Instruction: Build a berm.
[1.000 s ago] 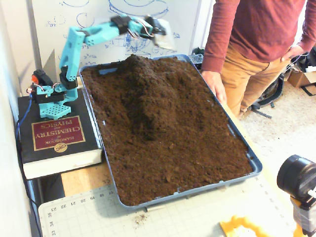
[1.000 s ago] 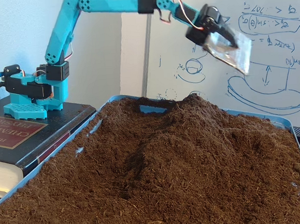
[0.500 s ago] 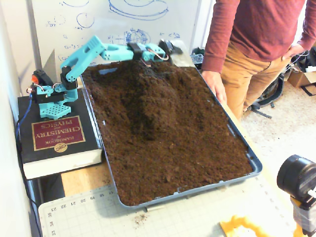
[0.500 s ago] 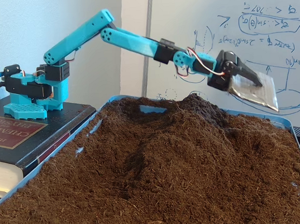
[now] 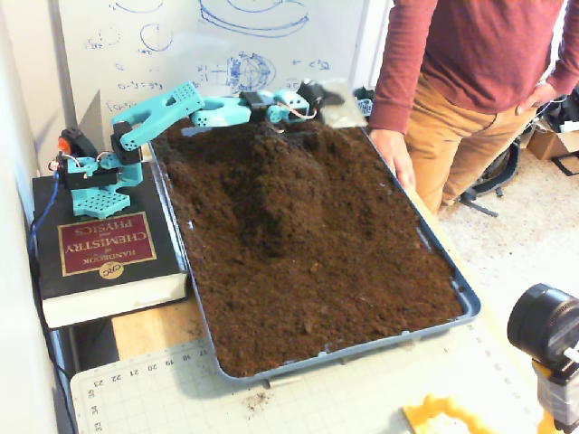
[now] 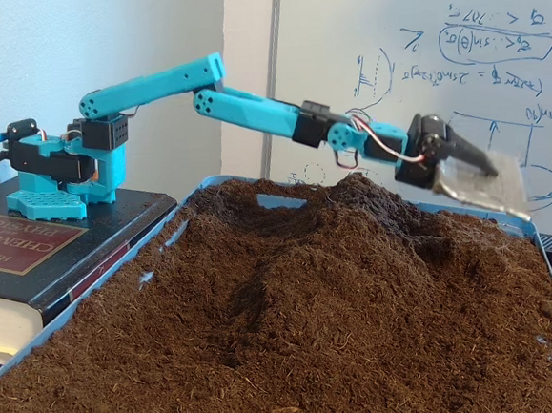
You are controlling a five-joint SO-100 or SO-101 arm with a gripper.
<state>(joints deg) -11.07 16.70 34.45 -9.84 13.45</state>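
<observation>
A blue tray (image 5: 362,358) is filled with dark brown soil. The berm (image 5: 270,194) is a raised ridge of soil running from the tray's far end toward its middle; it also shows in the other fixed view (image 6: 308,252). The turquoise arm reaches over the far end of the tray. My gripper (image 5: 318,99) hangs just above the soil beyond the berm's far end. Its black jaw lies against a flat metal plate (image 6: 480,186), so the gripper (image 6: 472,174) looks shut on it.
The arm's base stands on a thick black book (image 5: 99,258) left of the tray. A person stands at the right with a hand (image 5: 393,155) on the tray's rim (image 6: 544,248). A camera (image 5: 547,330) is at the front right. A whiteboard stands behind.
</observation>
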